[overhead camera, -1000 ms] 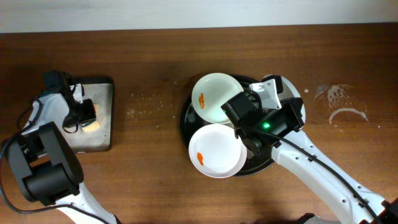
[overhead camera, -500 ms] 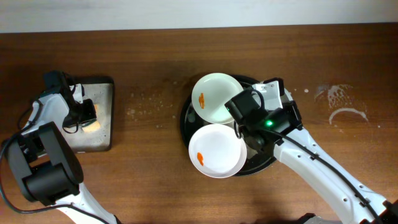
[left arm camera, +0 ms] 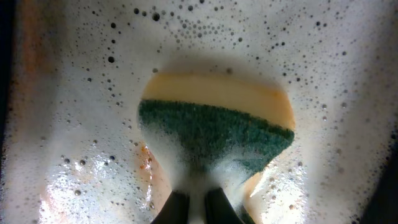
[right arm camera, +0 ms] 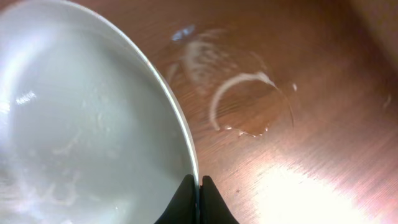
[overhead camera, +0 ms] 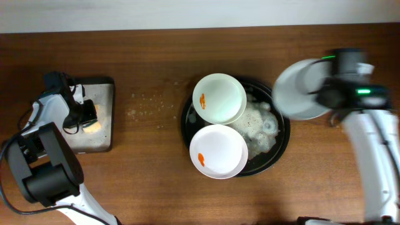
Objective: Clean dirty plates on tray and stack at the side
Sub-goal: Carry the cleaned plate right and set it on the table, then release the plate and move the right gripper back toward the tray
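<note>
1. A whitish round shallow plate (overhead camera: 299, 94) hung in the air over the right rim of the large round black tray (overhead camera: 281, 150). It was motion-blurred from overhead, and up close its inside looked wet and faintly streaked.
2. Two more round shallow plates lay on the left half of the black tray. A pale blue-green plate (overhead camera: 222, 100) sat at the back and a white plate (overhead camera: 222, 150) at the front, their rims meeting. Each bore a small orange smear on its left side.
3. The right half of the black tray held patches of white foam (overhead camera: 259, 125).
4. The brown wooden bench (overhead camera: 150, 62) carried scattered droplets (overhead camera: 147, 107) left of the black tray and a wet ring-shaped mark (overhead camera: 350, 115) to its right. A pale wall strip (overhead camera: 187, 12) ran along the back.
5. A small rectangular grey-bottomed tray (overhead camera: 103, 94) sat at the far left, well apart from the black tray.
6. The right gripper (right arm camera: 199, 198) was clamped on the whitish plate's rim, its fingertips almost meeting over the edge.
7. The left gripper (left arm camera: 198, 208) hung over the small tray, pinching a yellow sponge with a green scouring face (left arm camera: 217, 130) amid suds.
</note>
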`<state>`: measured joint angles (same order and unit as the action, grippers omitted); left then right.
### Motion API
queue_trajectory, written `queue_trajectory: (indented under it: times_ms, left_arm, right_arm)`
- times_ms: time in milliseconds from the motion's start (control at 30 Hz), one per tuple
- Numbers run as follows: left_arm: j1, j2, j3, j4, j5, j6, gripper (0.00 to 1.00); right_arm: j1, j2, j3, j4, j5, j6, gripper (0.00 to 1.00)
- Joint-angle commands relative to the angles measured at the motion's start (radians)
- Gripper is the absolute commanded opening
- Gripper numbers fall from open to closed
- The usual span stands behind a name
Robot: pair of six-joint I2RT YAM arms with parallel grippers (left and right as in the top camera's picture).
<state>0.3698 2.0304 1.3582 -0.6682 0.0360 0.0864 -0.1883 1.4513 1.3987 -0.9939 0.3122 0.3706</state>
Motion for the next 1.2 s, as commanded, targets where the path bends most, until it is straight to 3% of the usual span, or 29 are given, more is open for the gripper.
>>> queue_trajectory:
  times_ms: [0, 133, 233, 333, 400, 500, 633, 767, 833, 933, 1167]
  left_arm:
    - [-0.005, 0.043, -0.043, -0.016, 0.058, -0.003, 0.05]
    - [-0.020, 0.043, -0.048, -0.002, 0.054, -0.003, 0.00]
    - [-0.039, 0.039, -0.049, 0.003, 0.012, -0.014, 0.00]
    - [-0.052, 0.024, -0.043, -0.018, -0.052, 0.022, 0.00]
    - [-0.055, 0.002, -0.042, -0.021, -0.059, 0.021, 0.00]
    - [-0.056, -0.075, -0.042, -0.032, -0.058, 0.020, 0.00]
    - [-0.055, -0.053, -0.055, 0.005, -0.063, 0.021, 0.00]
    - [-0.060, -0.011, -0.053, -0.052, -0.060, 0.021, 0.00]
    - [-0.060, -0.039, -0.050, -0.067, -0.060, 0.021, 0.00]
    - [-0.060, -0.124, -0.040, -0.069, -0.059, 0.021, 0.00]
    - [-0.060, -0.292, -0.039, -0.049, -0.026, 0.069, 0.00]
  right_arm:
    - [-0.313, 0.044, 0.018, 0.008, -0.351, 0.032, 0.05]
    - [-0.576, 0.234, 0.018, 0.014, -0.418, 0.032, 0.08]
    - [-0.611, 0.358, 0.018, 0.036, -0.433, 0.031, 0.10]
    - [-0.611, 0.407, 0.018, 0.056, -0.433, 0.031, 0.20]
    - [-0.611, 0.404, 0.022, 0.056, -0.443, 0.029, 0.25]
    - [-0.608, 0.355, 0.029, 0.058, -0.611, -0.085, 0.37]
    - [-0.556, 0.201, 0.029, 0.020, -0.806, -0.154, 0.40]
    - [-0.468, 0.040, 0.029, -0.048, -0.798, -0.154, 0.45]
    - [-0.447, 0.005, 0.029, -0.055, -0.763, -0.153, 0.53]
    - [-0.447, 0.032, 0.023, -0.092, -0.674, -0.127, 0.54]
    - [-0.447, 0.093, 0.018, -0.118, -0.668, -0.127, 0.53]
